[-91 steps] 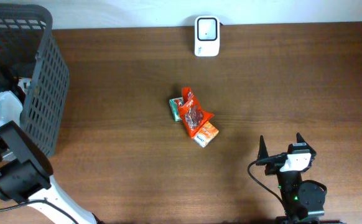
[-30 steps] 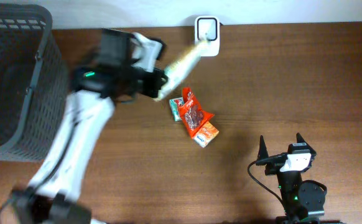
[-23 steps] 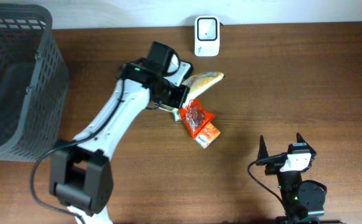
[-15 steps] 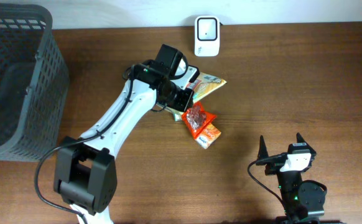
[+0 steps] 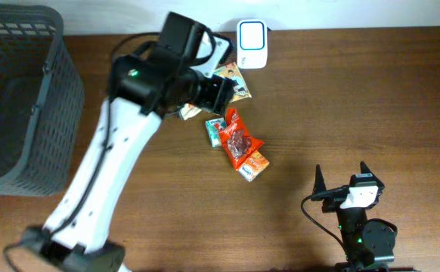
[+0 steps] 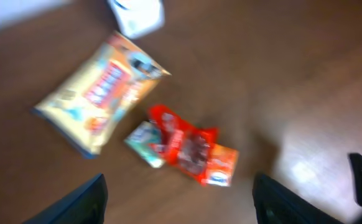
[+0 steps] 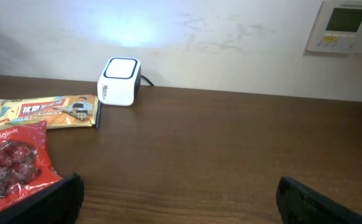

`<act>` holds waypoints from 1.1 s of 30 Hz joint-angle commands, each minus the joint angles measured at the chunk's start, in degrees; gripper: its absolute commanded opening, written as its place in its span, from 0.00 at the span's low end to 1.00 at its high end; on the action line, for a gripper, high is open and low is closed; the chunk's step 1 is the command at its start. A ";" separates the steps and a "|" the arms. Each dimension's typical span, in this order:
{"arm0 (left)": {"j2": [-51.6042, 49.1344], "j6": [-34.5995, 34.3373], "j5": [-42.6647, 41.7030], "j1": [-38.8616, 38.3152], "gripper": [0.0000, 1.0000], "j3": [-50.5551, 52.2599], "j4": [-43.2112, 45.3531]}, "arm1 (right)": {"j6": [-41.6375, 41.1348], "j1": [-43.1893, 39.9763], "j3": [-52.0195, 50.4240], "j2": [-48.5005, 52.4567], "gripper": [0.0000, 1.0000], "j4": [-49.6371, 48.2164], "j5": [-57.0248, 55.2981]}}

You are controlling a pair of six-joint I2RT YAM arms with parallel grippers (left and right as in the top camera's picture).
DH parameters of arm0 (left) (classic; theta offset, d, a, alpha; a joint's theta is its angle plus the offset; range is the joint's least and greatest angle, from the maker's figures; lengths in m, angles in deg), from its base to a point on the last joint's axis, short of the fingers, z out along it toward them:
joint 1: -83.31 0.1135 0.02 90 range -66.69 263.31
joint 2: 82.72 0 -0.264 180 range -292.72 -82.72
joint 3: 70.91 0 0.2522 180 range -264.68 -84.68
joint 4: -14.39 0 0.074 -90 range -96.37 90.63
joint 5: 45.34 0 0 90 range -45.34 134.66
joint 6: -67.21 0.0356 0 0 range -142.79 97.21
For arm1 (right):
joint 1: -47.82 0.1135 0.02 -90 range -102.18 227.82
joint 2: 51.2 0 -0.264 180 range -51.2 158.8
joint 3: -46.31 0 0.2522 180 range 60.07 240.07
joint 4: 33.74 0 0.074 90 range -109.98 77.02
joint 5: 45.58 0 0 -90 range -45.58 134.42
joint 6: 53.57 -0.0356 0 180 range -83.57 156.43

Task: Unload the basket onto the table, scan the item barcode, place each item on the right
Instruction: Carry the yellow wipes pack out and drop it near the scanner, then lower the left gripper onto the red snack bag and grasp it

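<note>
Your left pincer (image 6: 178, 200) hangs above the bench (image 5: 371, 91) with its fingers well apart and nothing between them. The wrist view is blurred, but it shows bare wood and packets far below, with part of the white scanner and of the right pincer. Under and just far of the left pincer lies the yellow snack packet (image 5: 233, 80), flat on the bench and free of any grip. Its long axis runs on a diagonal from near-left to far-right. Its far-right corner is just beside the white barcode scanner (image 5: 251, 34) at the far edge, not on it. So the item lies below your left pincer and slightly toward the scanner, and that arm is plainly the nearer one. I judge a regrip would go best across the packet's short side, square to that diagonal. You cannot tell from these views which face carries the barcode. Just near of the packet sit the red snack packet (image 5: 240, 140), a teal carton (image 5: 213, 131) and an orange carton (image 5: 252, 162), bunched together and close enough to get nudged. The mesh basket (image 5: 50, 83) stands at the far left. Your right pincer (image 5: 344, 180) is parked at the near right, fingers spread wide and empty, well apart from everything.
</note>
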 commanded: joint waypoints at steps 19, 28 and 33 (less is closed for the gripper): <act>6.69 -3.80 25.07 20.98 0.88 -0.90 -4.22 | -0.02 -0.33 -0.46 -0.33 0.98 0.22 -0.28; 6.78 -3.80 -6.93 21.75 0.99 -0.90 -3.08 | -0.02 -0.33 -0.46 -0.33 0.98 0.22 -0.28; 5.88 -2.10 -16.22 19.28 0.99 -0.68 -4.50 | -0.02 -0.33 -0.46 -0.33 0.99 0.22 -0.28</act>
